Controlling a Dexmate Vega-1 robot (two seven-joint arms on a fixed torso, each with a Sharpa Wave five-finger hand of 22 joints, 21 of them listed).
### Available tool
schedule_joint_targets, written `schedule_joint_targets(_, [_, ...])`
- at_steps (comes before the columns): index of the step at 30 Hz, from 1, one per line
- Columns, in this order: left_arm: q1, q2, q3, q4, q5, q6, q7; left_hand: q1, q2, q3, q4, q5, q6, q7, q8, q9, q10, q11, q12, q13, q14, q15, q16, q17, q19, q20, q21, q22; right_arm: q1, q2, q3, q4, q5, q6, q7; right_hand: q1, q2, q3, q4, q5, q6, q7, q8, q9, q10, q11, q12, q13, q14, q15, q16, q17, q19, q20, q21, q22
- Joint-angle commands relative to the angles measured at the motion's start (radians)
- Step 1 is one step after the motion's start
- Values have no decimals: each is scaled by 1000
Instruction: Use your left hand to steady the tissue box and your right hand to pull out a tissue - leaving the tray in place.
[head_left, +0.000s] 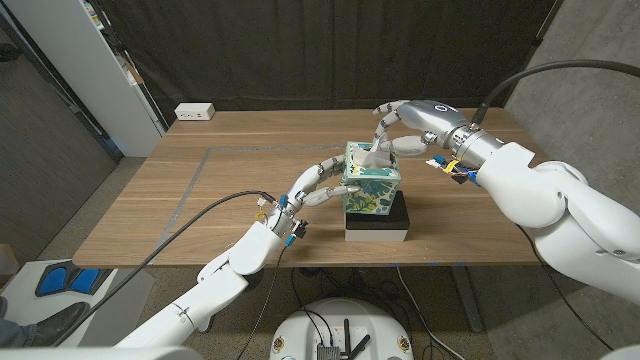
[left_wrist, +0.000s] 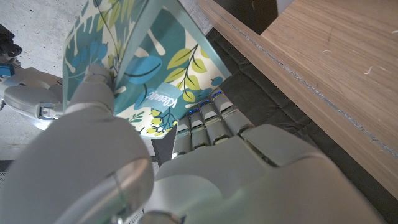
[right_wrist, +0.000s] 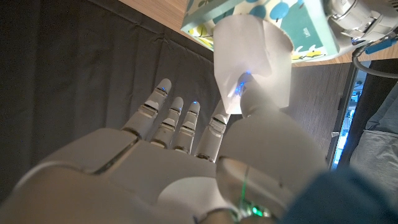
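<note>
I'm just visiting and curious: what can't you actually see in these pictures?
- Head view: the tissue is largely covered by the right hand, so the pinch is unclear.
- Head view: the black tray is partly hidden under the tissue box.
- Left wrist view: the left hand blocks the box's lower part.

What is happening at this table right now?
The robot's left hand grips the side of the floral tissue box, which stands on a black-and-white tray on the wooden table. The right hand reaches over the box top and pinches the white tissue sticking out of it.
</note>
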Motion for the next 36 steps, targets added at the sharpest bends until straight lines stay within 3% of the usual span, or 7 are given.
schedule_joint_targets(1, [4,2,-4,-6,4,6,8,4,10,-3,4,6,13,-1,3,2,8,0,0,5,7,-23,-2,4,9,1,-6,5,-19,12,7,13,12,25,-63,14,6,-3,6,-3,6,1,6,3,14,6,6,4,19,-3,11,6,15,-3,7,3])
schedule_joint_targets(17, [-9,2,2,8,-3,-3,-3,4,11,-4,4,6,13,-2,2,2,8,-1,-1,6,7,-23,-3,4,9,1,-6,5,-68,60,4,11,-43,32,-159,21,10,-9,12,-8,-7,1,14,14,22,7,7,7,39,-17,27,17,36,-9,13,5])
schedule_joint_targets(36, [-7,5,1,5,-8,-4,-7,6,13,-5,4,6,14,-1,2,2,10,0,-3,7,7,-22,-3,4,9,2,-6,5,-111,159,-3,42,-74,106,-311,19,16,-20,19,-15,-16,-1,24,23,34,-1,12,17,71,-32,50,34,64,-14,21,8])
